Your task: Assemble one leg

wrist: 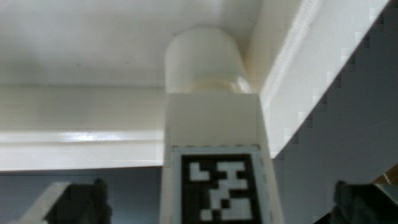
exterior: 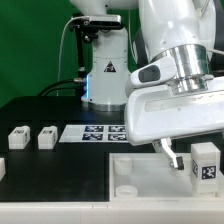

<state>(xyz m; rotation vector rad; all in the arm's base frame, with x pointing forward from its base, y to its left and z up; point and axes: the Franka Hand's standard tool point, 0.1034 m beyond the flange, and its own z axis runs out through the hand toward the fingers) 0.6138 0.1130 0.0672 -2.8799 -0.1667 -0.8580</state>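
One leg (exterior: 205, 161), a small white block with a tag, stands upright at the corner of the large white panel (exterior: 135, 185) on the exterior view's right. In the wrist view this leg (wrist: 217, 140) lies between my fingers, and its rounded end meets a corner of the panel (wrist: 89, 60). My gripper (exterior: 187, 158) is open. Its dark fingertips (wrist: 79, 202) stand on either side of the leg with a gap on each side. Two more legs (exterior: 18, 138) (exterior: 47, 137) sit on the black table at the exterior view's left.
The marker board (exterior: 98, 131) lies on the table behind the panel. Another white block (exterior: 2, 168) shows at the left edge. The robot's base (exterior: 105, 75) and its cable stand at the back, before a green backdrop.
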